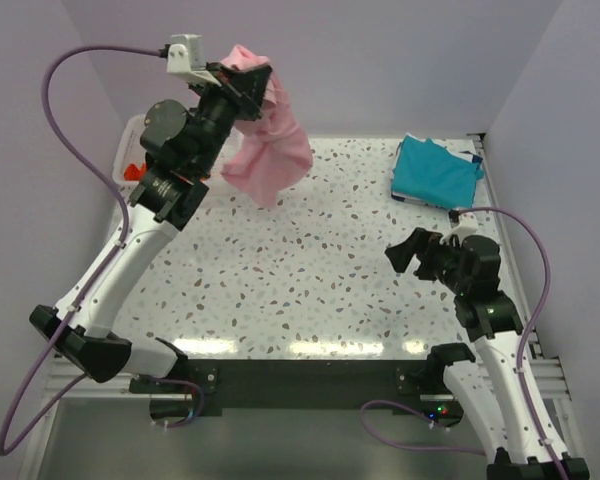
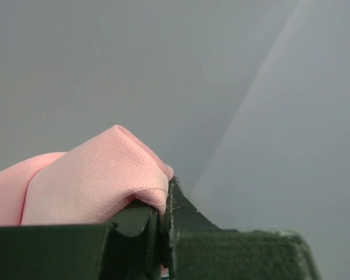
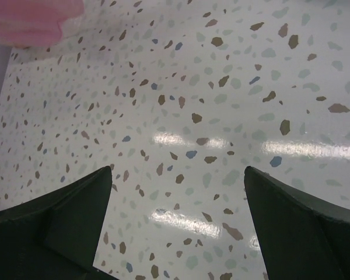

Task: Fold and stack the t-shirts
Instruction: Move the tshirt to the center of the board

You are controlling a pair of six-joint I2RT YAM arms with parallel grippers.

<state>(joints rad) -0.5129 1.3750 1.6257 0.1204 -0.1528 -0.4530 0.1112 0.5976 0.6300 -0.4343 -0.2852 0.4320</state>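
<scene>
My left gripper [image 1: 248,78] is raised high at the back left and shut on the light pink t-shirt [image 1: 272,150], which hangs bunched down from it, clear of the table. The left wrist view shows the pink t-shirt [image 2: 93,178] pinched between the closed fingers [image 2: 189,219], wall behind. The teal blue t-shirt [image 1: 435,170] lies folded at the back right of the table. My right gripper [image 1: 408,255] is open and empty above the speckled table at the right, well in front of the teal shirt. A pink edge [image 3: 35,20] shows at the top left of the right wrist view. The orange-red t-shirt is mostly hidden.
A white mesh basket [image 1: 130,150] stands at the back left behind my left arm, with a bit of orange-red [image 1: 132,172] showing in it. The speckled table [image 1: 310,280] has walls behind and on both sides.
</scene>
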